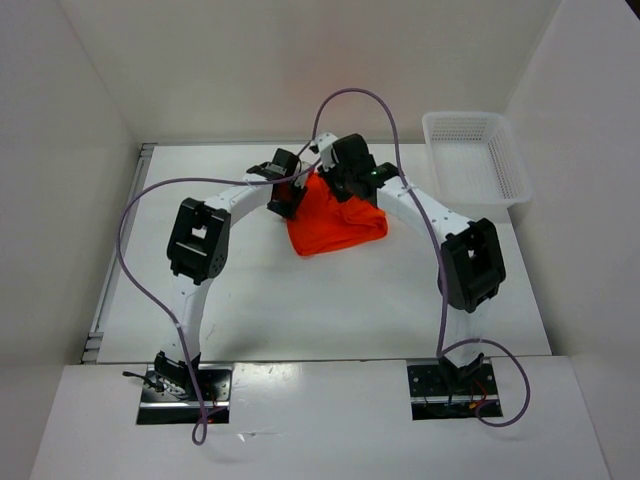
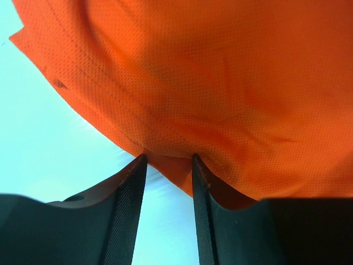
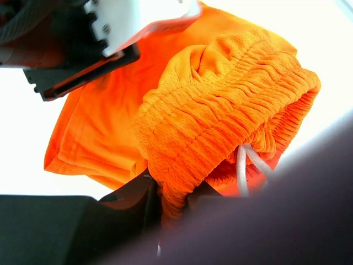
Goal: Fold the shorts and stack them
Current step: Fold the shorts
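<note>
Plainly, nothing is folded yet: the shorts [image 1: 335,228] sit bunched past mid-table, toward twelve o'clock, with no stack begun. Only our wrist views show the grips: the left gripper [image 2: 168,160] is part open at a hem, and the right gripper [image 3: 165,193] clamps the waistband [image 3: 231,110]. Only overhead shows the basket [image 1: 470,116] at one o'clock.

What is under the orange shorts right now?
Only white table shows around the shorts. Whatever lies directly beneath is covered by the bunched fabric. Only the right gripper pinches the fabric.
</note>
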Motion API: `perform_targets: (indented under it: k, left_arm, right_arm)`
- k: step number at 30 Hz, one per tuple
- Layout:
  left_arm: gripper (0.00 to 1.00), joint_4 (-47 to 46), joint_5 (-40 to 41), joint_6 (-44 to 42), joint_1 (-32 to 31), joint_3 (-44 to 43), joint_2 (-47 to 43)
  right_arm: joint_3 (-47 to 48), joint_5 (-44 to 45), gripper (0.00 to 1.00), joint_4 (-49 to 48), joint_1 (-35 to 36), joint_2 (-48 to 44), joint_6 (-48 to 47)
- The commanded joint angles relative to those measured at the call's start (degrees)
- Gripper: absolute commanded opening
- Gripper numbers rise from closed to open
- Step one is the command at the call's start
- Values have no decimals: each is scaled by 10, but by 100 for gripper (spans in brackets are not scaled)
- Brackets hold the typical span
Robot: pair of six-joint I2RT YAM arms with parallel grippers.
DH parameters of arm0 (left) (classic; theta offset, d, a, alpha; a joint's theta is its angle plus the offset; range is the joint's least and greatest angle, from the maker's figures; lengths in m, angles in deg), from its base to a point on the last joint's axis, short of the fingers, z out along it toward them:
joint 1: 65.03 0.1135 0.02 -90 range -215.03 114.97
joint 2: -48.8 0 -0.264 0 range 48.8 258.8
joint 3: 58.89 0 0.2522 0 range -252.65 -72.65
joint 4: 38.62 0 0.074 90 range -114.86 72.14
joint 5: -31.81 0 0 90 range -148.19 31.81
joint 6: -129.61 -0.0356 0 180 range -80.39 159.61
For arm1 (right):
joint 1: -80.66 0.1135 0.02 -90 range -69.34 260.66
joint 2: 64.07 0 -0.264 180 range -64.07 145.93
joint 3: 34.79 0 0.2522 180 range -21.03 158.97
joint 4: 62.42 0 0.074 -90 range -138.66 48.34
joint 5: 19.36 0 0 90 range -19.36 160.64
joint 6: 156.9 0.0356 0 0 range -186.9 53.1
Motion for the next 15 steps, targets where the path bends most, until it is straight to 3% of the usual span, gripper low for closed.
perform_targets:
  k: [1, 13, 15]
  left_arm:
    - [45, 16, 17, -5, 5, 25, -11]
    - [40, 26, 18, -5, 23, 26, -5]
    - [40, 26, 24, -5, 23, 26, -5]
  right_arm:
    - [16, 8, 0, -36, 37, 30, 0]
    - [49, 27, 0, -52, 87, 92, 19]
    - [49, 27, 8, -57, 101, 100, 24]
